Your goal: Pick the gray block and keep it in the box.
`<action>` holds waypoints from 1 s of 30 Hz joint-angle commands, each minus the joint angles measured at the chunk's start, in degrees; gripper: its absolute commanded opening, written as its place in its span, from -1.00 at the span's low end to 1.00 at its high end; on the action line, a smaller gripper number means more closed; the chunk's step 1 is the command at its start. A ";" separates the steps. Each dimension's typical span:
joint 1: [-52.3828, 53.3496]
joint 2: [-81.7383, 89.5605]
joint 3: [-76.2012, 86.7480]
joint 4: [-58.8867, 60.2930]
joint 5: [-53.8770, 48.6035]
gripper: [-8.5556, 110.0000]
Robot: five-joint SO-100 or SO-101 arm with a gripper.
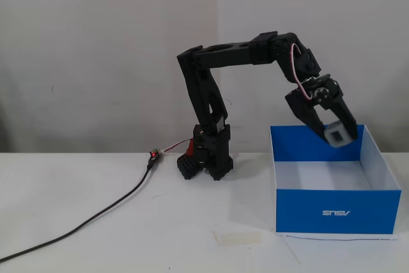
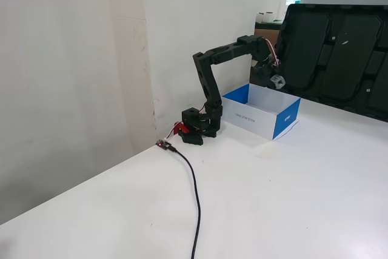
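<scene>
The gray block [image 1: 337, 135] is a small gray cube held between my gripper's black fingers. My gripper [image 1: 333, 133] is shut on it and hangs above the open top of the box [image 1: 337, 212], near its back wall. The box has bright blue front and back walls, with a small white logo on its front, and white side walls and floor. In the other fixed view the block [image 2: 277, 81] shows as a small gray cube in my gripper [image 2: 276, 82], above the box [image 2: 286, 119].
The arm's black base [image 1: 209, 155] stands left of the box. A black cable [image 1: 96, 218] runs from a small connector to the table's front left. A strip of tape [image 1: 238, 238] lies near the box's front left corner. Dark panels [image 2: 339, 47] stand behind the box.
</scene>
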 commanded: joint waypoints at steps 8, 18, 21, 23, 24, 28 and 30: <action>-2.99 2.55 -0.44 1.41 0.00 -0.50; 4.04 8.35 1.05 8.79 -5.98 -0.81; 8.88 13.80 4.75 9.23 -10.20 -0.83; 12.39 18.19 8.26 8.79 -14.15 -0.85; 14.24 20.21 9.84 8.79 -15.82 -0.85; 22.94 27.07 16.00 9.05 -20.74 -0.85; 28.04 29.27 18.11 8.88 -21.53 -0.85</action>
